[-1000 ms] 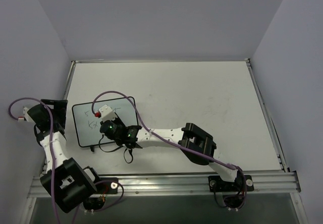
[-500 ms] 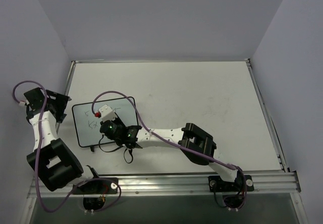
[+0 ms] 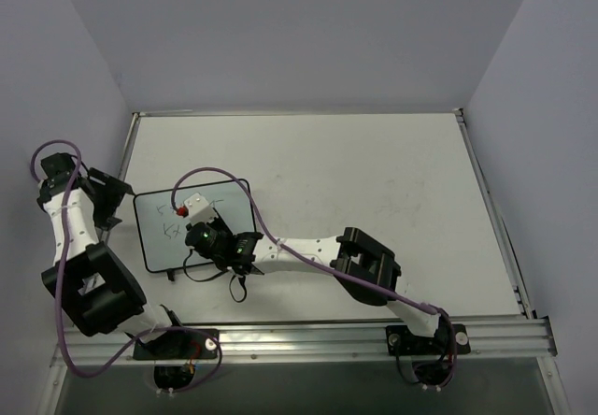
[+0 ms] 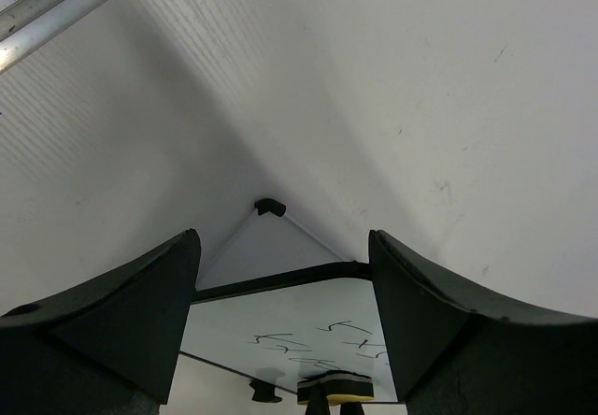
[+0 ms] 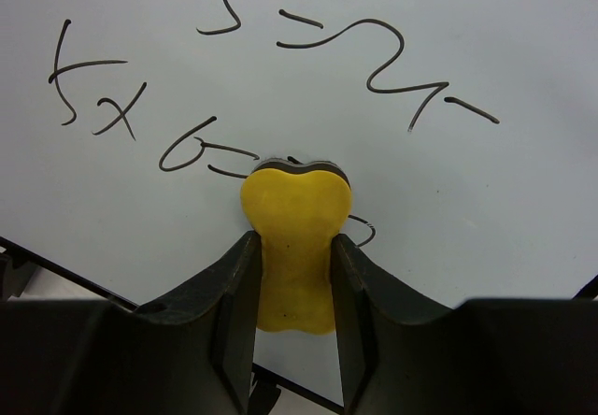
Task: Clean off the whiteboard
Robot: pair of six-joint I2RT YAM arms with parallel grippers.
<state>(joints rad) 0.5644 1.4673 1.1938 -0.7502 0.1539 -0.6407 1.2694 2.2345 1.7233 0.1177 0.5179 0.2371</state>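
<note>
The whiteboard [image 3: 152, 228] lies at the table's left, black-framed, with black handwriting on it. My right gripper [image 3: 200, 231] is over the board, shut on a yellow block [image 5: 297, 200] whose dark pad is pressed on the board [image 5: 448, 181] among the writing. My left gripper [image 3: 110, 196] is open and empty, just off the board's left edge. In the left wrist view the gripper [image 4: 285, 247] frames the board's corner [image 4: 280, 326], the writing and the yellow block [image 4: 338, 392].
A metal rail [image 3: 121, 158] runs along the table's left edge beside my left gripper, with the wall close behind it. The right arm's purple cable [image 3: 210, 174] loops over the board's far edge.
My left arm has swung up and outward, its gripper staying near the board's left edge. The right gripper and yellow block have barely shifted on the board.
</note>
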